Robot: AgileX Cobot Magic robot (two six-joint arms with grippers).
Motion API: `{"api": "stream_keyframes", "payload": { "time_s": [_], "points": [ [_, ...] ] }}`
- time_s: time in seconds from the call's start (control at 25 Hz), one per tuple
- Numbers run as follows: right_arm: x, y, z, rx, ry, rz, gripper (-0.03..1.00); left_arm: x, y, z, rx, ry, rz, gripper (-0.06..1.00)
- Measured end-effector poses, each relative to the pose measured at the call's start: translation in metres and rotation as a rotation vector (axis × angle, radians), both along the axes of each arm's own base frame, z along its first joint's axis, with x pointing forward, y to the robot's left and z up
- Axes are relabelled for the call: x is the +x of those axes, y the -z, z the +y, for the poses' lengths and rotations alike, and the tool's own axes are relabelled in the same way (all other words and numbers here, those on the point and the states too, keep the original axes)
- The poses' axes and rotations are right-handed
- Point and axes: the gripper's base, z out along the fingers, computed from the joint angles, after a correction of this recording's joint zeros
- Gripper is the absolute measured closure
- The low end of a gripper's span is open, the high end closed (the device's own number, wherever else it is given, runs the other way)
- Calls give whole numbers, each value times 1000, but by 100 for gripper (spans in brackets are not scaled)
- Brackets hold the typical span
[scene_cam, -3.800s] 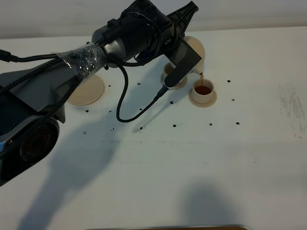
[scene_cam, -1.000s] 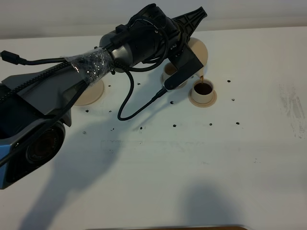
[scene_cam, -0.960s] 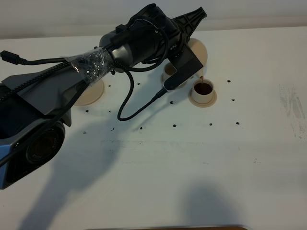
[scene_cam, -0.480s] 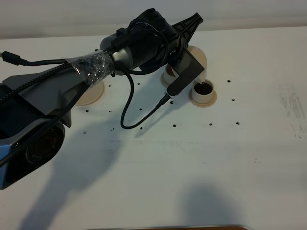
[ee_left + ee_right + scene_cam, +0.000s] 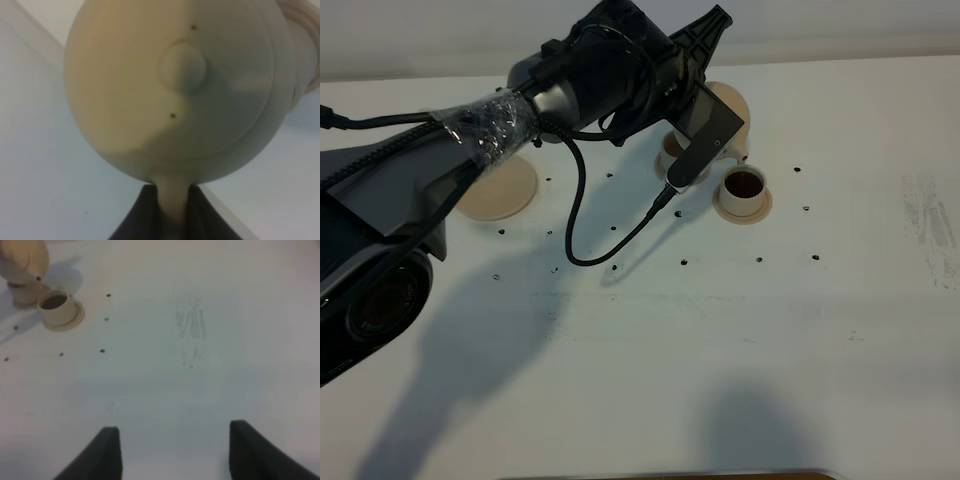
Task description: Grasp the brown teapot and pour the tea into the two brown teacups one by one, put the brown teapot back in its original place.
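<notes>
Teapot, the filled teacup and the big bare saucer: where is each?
teapot (image 5: 182, 65), left wrist view, lid knob.
filled teacup (image 5: 743, 184), exterior high view, tea surface inside.
big saucer (image 5: 500, 192), exterior high view, bare flat top.

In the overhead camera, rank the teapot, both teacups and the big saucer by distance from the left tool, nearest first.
1. The brown teapot: held in the left tool.
2. The right teacup and the half-hidden left teacup, just below the teapot: the left one is nearer.
3. The large saucer: far left.

- Our left arm (image 5: 405, 195) is black and grey, banded with crinkled clear plastic wrap (image 5: 485, 125).
- A black cable (image 5: 569, 225) loops off it.
- Our right gripper (image 5: 175, 430) has dark, wedge-shaped fingers (image 5: 107, 455).
</notes>
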Motion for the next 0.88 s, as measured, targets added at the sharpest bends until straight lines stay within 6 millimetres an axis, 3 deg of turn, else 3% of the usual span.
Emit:
{"api": "stream_keyframes", "payload": {
  "time_s": [0.56,0.88],
  "points": [
    [0,0,0,0,0,0,48,-9,-16,26,-175,-329,252,86],
    [0,0,0,0,0,0,48,-27,-8,31,-292,-712,516,86]
  ]
}}
